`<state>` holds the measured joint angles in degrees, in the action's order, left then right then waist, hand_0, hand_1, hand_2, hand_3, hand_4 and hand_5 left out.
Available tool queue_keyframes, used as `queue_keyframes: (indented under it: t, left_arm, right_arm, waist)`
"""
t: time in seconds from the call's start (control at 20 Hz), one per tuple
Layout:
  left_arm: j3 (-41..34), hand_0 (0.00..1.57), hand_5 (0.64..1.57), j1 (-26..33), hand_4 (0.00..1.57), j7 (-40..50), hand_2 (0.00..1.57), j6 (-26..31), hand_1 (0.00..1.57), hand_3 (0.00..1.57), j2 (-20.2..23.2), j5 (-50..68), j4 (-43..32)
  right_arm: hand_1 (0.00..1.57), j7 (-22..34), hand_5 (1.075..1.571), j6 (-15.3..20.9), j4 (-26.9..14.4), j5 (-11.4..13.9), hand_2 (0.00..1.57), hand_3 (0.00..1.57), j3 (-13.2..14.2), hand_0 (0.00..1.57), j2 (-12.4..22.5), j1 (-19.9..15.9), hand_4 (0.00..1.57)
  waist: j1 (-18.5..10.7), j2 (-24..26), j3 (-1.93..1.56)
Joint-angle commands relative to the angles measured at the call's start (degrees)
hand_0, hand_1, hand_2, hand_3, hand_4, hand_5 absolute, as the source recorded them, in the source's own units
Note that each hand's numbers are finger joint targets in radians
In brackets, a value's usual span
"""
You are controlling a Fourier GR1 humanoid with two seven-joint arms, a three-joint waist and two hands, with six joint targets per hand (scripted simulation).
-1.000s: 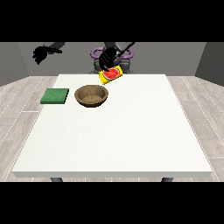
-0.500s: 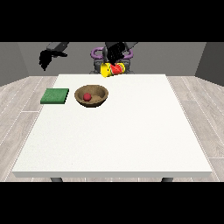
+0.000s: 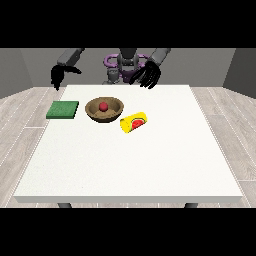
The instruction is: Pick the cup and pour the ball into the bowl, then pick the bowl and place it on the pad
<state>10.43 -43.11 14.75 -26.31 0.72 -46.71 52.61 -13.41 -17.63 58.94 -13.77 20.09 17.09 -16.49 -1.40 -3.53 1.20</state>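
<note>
Lying on its side on the white tabletop (image 3: 150,165), a yellow cup with a red pattern (image 3: 134,122) sits just beside a brown wooden bowl (image 3: 104,109) holding a small red ball (image 3: 103,106). A flat green square pad (image 3: 63,109) lies near the bowl on its other side. Both black hands hover empty above the far edge: the hand at the view's right (image 3: 148,75) with fingers spread, the hand at the view's left (image 3: 58,76) with fingers drooping, relaxed.

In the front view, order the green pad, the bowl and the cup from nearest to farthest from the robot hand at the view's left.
From the robot hand at the view's left:
1. Green pad, just below it at the left.
2. Bowl, middle, holding the ball.
3. Cup, on its side, right of the bowl.
</note>
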Motion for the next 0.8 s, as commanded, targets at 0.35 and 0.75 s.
queue_keyframes:
  t: [0.35, 0.75]
  left_arm:
    - [-2.4, 0.0, 1.565, 14.0, 0.0, -26.9, 0.0, 9.5, 0.0, 0.0, -0.7, 37.9, 14.8]
    - [-5.0, 0.0, 1.564, 18.1, 0.0, -28.6, 0.0, 17.0, 0.0, 0.0, 2.1, 39.0, 18.0]
  right_arm:
    - [0.0, -2.9, 1.57, 15.7, 1.6, 3.9, 0.0, 0.0, -1.8, 0.0, -10.1, -7.4, 0.29]
    - [0.0, -5.2, 1.567, 16.2, -11.7, 2.5, 0.0, 0.0, 0.2, 0.0, -7.2, -13.3, 0.29]
  waist:
    - [-8.0, -10.3, -1.03]
    - [-8.3, -8.0, -1.22]
